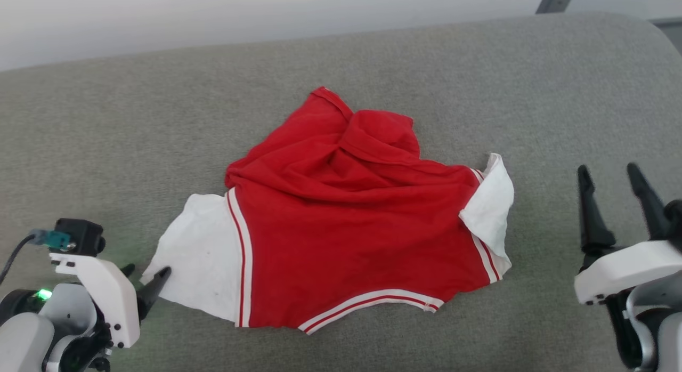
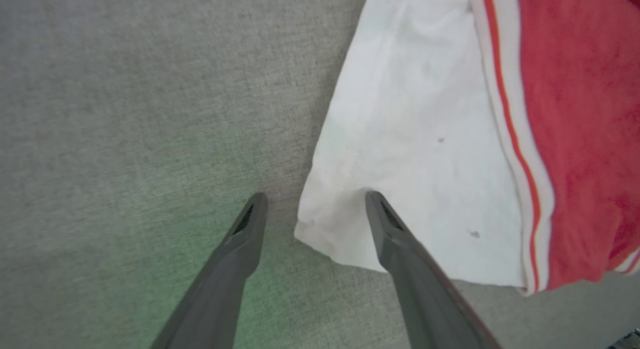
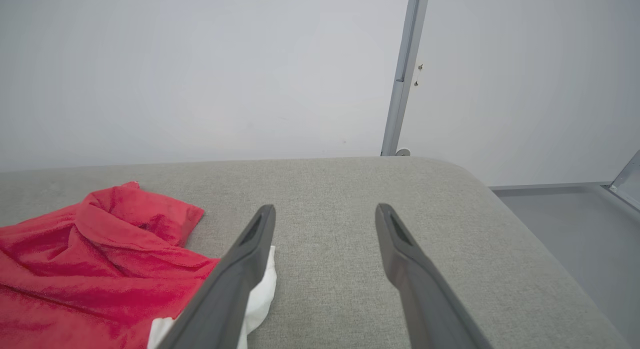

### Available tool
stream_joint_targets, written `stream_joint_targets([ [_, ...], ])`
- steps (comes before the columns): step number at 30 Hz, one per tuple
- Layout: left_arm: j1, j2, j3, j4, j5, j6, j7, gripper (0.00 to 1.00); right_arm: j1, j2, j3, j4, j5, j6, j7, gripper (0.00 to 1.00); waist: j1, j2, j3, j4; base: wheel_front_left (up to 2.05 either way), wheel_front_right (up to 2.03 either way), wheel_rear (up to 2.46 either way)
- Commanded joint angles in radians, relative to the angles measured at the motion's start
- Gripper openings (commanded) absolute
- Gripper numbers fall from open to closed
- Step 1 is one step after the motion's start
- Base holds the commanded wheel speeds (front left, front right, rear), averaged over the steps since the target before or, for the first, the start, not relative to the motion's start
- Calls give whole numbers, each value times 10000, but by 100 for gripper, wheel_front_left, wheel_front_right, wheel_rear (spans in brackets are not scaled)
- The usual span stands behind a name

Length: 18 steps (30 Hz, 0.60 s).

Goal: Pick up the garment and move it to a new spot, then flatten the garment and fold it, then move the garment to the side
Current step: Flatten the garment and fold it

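Observation:
The garment [image 1: 341, 217] is a red shirt with white sleeves and red-and-white striped trim. It lies crumpled in the middle of a grey cushioned surface [image 1: 479, 68], its upper part bunched in folds. My left gripper [image 1: 146, 271] is open at the outer corner of the garment's left white sleeve. In the left wrist view the left gripper [image 2: 315, 196] straddles that sleeve corner [image 2: 415, 139], one finger over the cloth and the other over bare cushion. My right gripper [image 1: 608, 172] is open and empty, to the right of the garment's other sleeve. The right gripper [image 3: 325, 209] points across the cushion, with the garment [image 3: 100, 249] at its left.
A pale wall runs behind the cushion, with a grey metal post [image 3: 402, 74] against it. The cushion's rounded right end drops to a grey floor [image 3: 575, 224]. Bare cushion lies on all sides of the garment.

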Motion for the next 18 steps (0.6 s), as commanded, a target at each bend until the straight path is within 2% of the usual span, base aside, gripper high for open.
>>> stream_joint_targets([
  [1, -236, -29, -131, 111, -154, 173, 508, 100, 124, 159, -2, 182, 2, -3, -215, 100, 0, 0, 182, -162, 0, 0, 0],
  [9, -628, -328, -548, 572, -495, 839, 2345, 100, 303, 272, 245, 637, 237, -3, 56, 100, 0, 0, 520, -314, 0, 0, 0],
  [12, -793, -434, -699, 752, -534, 932, 2728, 100, 253, 267, 349, 718, 326, -3, 182, 100, 0, 0, 634, -360, 0, 0, 0],
  [13, -846, -464, -784, 799, -524, 881, 2843, 85, 244, 228, 431, 741, 387, -3, 243, 100, 0, 0, 659, -368, 0, 0, 0],
  [14, -889, -478, -817, 837, -522, 843, 2882, 40, 237, 197, 474, 748, 420, -3, 307, 100, 0, 0, 684, -377, 0, 0, 0],
  [15, -908, -509, -821, 878, -590, 812, 2939, 0, 218, 165, 471, 746, 454, -3, 322, 100, 0, 0, 706, -386, 0, 0, 0],
  [18, -976, -535, -845, 947, -631, 746, 2978, 0, 220, 63, 568, 790, 571, -3, 575, 100, 0, 0, 741, -387, 0, 0, 0],
])
